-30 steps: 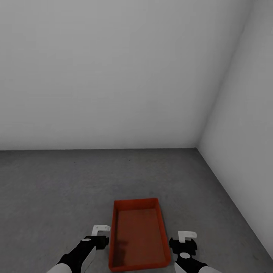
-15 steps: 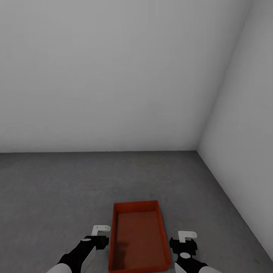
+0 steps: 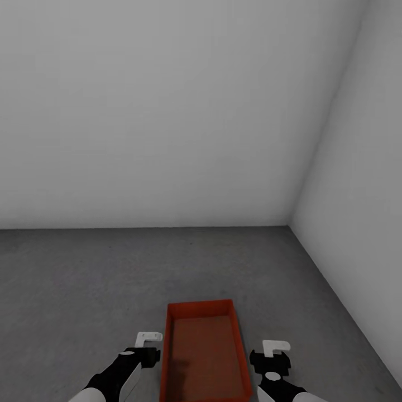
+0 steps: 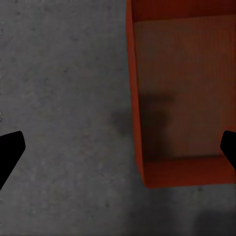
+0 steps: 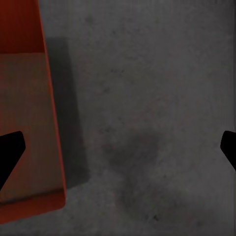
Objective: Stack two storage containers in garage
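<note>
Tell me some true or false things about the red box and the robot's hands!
1. The red box sits on the grey floor. True.
2. The left hand is squeezing the box. False: it is open, beside the box.
3. The right hand is open with nothing in it. True.
4. A second box is stacked inside the red one. False: it looks empty.
5. The box lies between the two hands. True.
</note>
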### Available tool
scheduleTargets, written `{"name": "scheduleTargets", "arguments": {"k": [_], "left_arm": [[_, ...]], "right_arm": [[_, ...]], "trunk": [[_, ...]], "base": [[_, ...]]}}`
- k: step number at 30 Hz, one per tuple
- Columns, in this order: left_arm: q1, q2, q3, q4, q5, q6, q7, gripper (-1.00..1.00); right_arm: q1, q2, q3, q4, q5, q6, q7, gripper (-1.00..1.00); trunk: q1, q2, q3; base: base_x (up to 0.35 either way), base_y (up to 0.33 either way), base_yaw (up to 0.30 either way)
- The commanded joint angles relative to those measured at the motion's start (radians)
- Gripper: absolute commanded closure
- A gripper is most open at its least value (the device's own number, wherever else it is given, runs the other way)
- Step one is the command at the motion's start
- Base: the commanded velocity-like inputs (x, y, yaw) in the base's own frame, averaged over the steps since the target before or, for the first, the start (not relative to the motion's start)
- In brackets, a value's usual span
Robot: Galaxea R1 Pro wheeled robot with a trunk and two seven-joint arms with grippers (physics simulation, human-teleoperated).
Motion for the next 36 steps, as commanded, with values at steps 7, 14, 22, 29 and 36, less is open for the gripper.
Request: {"name": "scheduleTargets", "arguments": {"k": [7,14,22,29,36], "left_arm": [[0.0,0.001,-0.007,-0.002,0.005,0.006,0.006,-1.0],[0.0,0.001,-0.007,-0.002,0.005,0.005,0.006,-1.0],[0.0,0.001,-0.007,-0.002,0.005,0.001,0.006,-1.0],[0.0,0.002,-0.007,-0.002,0.005,-0.001,0.006,-1.0],[0.0,0.001,-0.007,-0.002,0.005,-0.001,0.006,-1.0]], "right_arm": [[0.0,0.0,0.008,-0.001,-0.011,-0.003,-0.003,-1.0],[0.0,0.0,0.008,-0.001,-0.011,-0.003,-0.003,-1.0],[0.0,-0.001,0.008,-0.001,-0.01,0.002,-0.002,-1.0],[0.0,-0.001,0.008,-0.001,-0.009,0.002,-0.001,-1.0],[0.0,-0.001,0.007,-0.001,-0.01,0.004,-0.001,-1.0]], "trunk": [[-0.027,0.049,0.032],[-0.046,0.084,0.058],[-0.046,0.084,0.061],[-0.046,0.084,0.061],[-0.046,0.084,0.061]], "base": [[0.0,0.0,0.0],[0.0,0.0,0.0],[0.0,0.0,0.0],[0.0,0.0,0.0],[0.0,0.0,0.0]]}}
